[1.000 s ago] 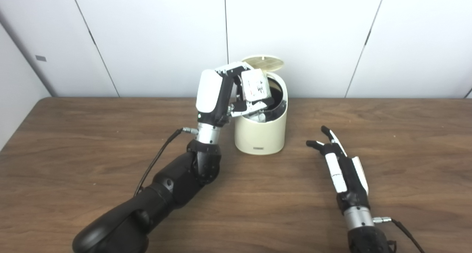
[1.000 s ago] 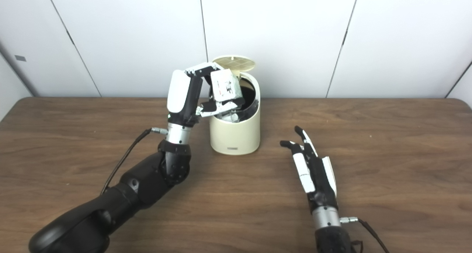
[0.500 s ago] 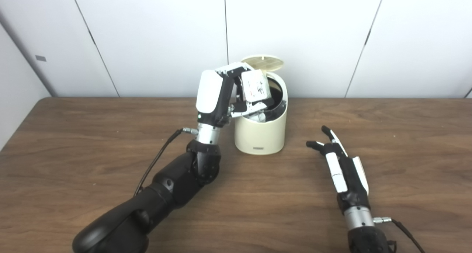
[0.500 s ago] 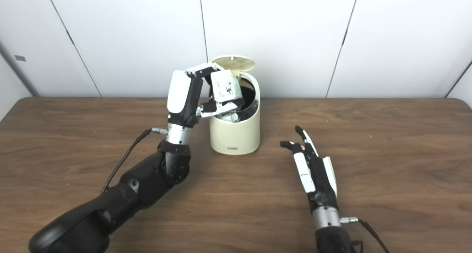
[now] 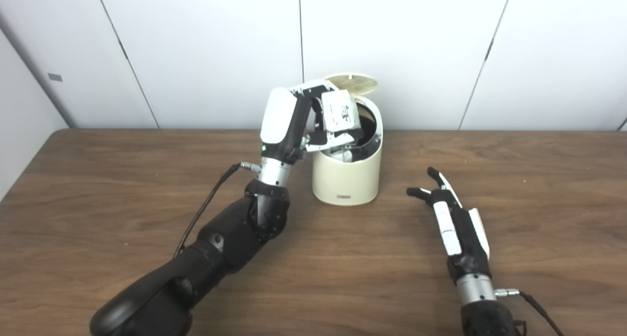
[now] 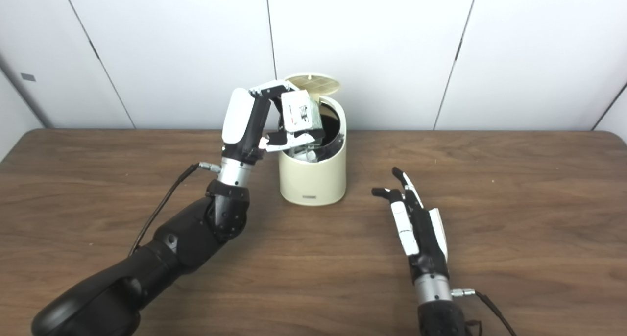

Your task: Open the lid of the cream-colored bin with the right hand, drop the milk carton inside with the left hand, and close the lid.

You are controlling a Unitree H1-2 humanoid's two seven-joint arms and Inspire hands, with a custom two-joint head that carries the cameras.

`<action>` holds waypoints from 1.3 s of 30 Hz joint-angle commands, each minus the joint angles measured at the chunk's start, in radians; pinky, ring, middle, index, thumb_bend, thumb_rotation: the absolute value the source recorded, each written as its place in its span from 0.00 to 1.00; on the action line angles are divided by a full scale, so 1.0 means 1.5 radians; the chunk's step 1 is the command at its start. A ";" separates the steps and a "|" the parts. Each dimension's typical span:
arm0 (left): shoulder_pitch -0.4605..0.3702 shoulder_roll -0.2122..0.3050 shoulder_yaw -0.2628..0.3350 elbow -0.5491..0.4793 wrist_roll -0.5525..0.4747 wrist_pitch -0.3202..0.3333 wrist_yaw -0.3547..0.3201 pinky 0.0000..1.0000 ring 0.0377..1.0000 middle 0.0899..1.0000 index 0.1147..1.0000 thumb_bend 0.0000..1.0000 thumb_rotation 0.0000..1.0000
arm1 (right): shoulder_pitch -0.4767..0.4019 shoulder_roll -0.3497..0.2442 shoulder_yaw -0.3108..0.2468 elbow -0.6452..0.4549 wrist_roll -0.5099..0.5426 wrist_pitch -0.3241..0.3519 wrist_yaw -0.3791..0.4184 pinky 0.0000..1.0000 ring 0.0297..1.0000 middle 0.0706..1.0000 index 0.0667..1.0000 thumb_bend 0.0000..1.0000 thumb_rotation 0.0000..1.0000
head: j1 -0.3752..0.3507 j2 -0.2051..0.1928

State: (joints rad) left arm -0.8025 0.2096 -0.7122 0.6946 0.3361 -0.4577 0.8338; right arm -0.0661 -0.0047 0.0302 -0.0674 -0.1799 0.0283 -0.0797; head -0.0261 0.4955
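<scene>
The cream-colored bin (image 5: 348, 177) stands at the back middle of the table, its round lid (image 5: 353, 81) tipped up behind the dark opening. My left hand (image 5: 294, 120) is raised beside the bin's left rim, shut on the white milk carton (image 5: 340, 111), which hangs tilted over the opening. A white object lies inside the bin, partly hidden. My right hand (image 5: 453, 218) rests low over the table to the right of the bin, open, fingers pointing away, touching nothing.
The brown wooden table (image 5: 98, 189) runs back to a white panelled wall (image 5: 196, 42). A black cable (image 5: 205, 208) trails from my left wrist across the table. Another cable (image 5: 534, 301) leaves my right wrist at the lower right.
My left arm has shifted slightly, lifting the hand and carton a little higher over the bin opening. The right hand has not moved.
</scene>
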 commanded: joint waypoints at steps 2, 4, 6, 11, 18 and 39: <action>-0.018 0.004 0.010 -0.015 -0.003 -0.008 -0.008 0.41 0.45 0.49 0.42 0.52 0.06 | -0.015 0.001 -0.002 -0.016 -0.003 -0.018 -0.007 0.91 0.82 0.70 0.91 0.41 1.00 | 0.000 0.001; -0.019 0.004 0.012 -0.014 -0.001 -0.008 -0.007 0.42 0.46 0.50 0.42 0.52 0.06 | -0.014 0.001 -0.002 -0.018 -0.003 -0.016 -0.006 0.91 0.82 0.70 0.91 0.40 1.00 | 0.000 0.002; -0.020 0.005 0.011 -0.011 0.004 -0.008 -0.003 0.42 0.46 0.50 0.42 0.52 0.06 | -0.014 0.002 -0.002 -0.019 -0.004 -0.015 -0.007 0.90 0.82 0.70 0.91 0.40 1.00 | 0.000 0.002; -0.018 0.008 0.011 -0.009 0.003 -0.008 -0.021 0.43 0.46 0.51 0.48 0.98 0.07 | -0.016 0.001 -0.005 -0.009 0.003 -0.021 -0.006 0.92 0.82 0.70 0.91 0.40 1.00 | 0.001 0.002; -0.014 0.014 0.011 -0.014 0.006 -0.008 -0.046 0.45 0.48 0.55 0.52 1.00 0.14 | -0.013 0.001 -0.006 -0.013 -0.004 -0.018 -0.010 0.92 0.81 0.70 0.90 0.45 1.00 | 0.000 0.004; -0.011 0.018 0.005 -0.019 0.015 -0.008 -0.039 0.46 0.49 0.55 0.53 1.00 0.16 | -0.012 0.003 -0.009 -0.020 -0.010 -0.013 -0.009 0.91 0.80 0.69 0.91 0.46 1.00 | 0.001 0.006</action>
State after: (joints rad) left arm -0.7972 0.2269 -0.7037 0.6756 0.3515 -0.4636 0.7786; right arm -0.0666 -0.0046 0.0219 -0.0658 -0.1977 0.0284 -0.0813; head -0.0230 0.5031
